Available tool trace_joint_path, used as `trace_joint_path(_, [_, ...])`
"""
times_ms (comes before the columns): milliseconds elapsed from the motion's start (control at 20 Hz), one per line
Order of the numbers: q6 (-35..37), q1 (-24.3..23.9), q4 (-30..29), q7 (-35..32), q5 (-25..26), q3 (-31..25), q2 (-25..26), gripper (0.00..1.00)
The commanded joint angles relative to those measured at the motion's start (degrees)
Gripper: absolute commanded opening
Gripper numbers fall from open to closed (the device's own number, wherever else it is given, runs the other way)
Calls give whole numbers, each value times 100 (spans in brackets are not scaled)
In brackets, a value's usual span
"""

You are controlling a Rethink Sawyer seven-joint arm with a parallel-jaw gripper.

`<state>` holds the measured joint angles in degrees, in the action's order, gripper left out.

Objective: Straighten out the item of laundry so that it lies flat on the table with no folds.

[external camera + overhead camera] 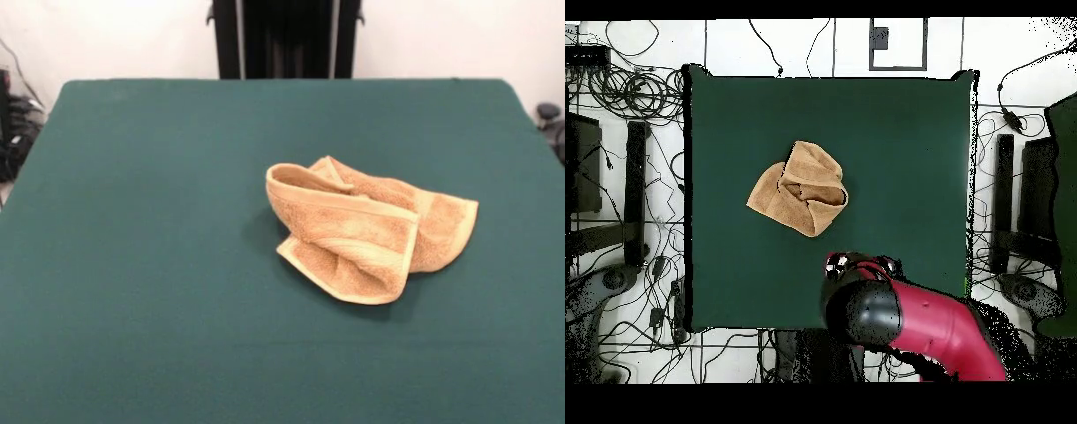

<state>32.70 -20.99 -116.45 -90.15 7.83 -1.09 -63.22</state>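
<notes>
Looking straight down, I find the towel [799, 188] up and left of the arm [895, 315], well apart. I cannot tell the gripper's opening.

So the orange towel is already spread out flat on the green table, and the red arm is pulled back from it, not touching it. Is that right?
Not quite. The towel is not flat: the front view shows it crumpled, with layers folded over each other. The rest holds: it lies on the green table, and in the overhead view the red arm sits apart from the towel, touching nothing.
</notes>
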Motion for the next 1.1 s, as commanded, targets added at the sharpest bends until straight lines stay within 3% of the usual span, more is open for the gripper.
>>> trace_joint_path(50, [627,-249,988,1006,576,-1069,1197,100])
trace_joint_path(350, [-29,-217,1172,676,918,-1307,1735,100])
trace_joint_path(800, [-1059,101,1866,388,1817,-1494,2562,100])
trace_joint_path(1100, [-1676,403,2200,-76,2244,-1311,2945,100])
